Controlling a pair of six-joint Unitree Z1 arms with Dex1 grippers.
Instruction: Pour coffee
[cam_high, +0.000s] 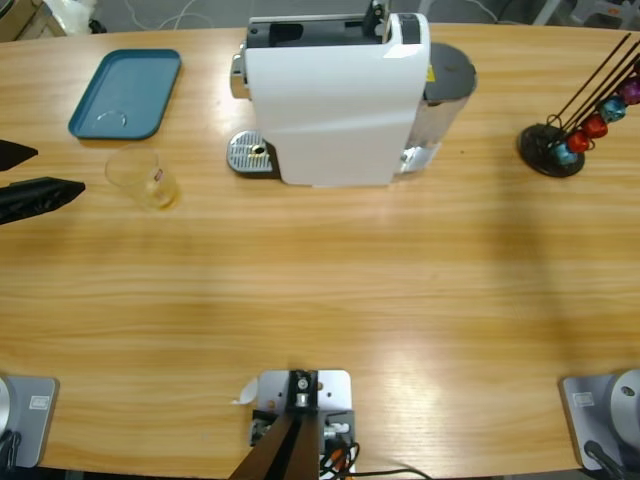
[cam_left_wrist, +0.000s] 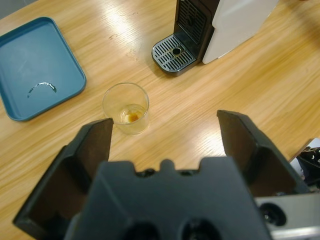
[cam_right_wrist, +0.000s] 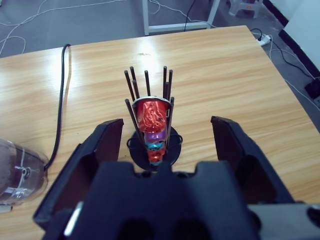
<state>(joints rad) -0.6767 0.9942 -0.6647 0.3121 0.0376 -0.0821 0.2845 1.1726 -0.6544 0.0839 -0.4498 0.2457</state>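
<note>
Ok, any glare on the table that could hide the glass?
High view: broad sheen on the wooden table, away from the glass tumbler. Left wrist view: bright streaks near the drip tray; tumbler and coffee read clearly. Right wrist view: a small hotspot beyond the capsule rack.

machine (cam_high: 335, 95) at table's (cam_high: 320, 300) 12 o'clock | tray (cam_high: 125, 92) at 10, glass (cam_high: 145, 177) just below it | capsule rack (cam_high: 560, 140) at 2 | coffee (cam_high: 158, 193) in glass

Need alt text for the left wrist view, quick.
The open left end effector faces a clear tumbler holding a thin layer of coffee on the wooden table. A blue tray and the coffee machine lie beyond.
</note>
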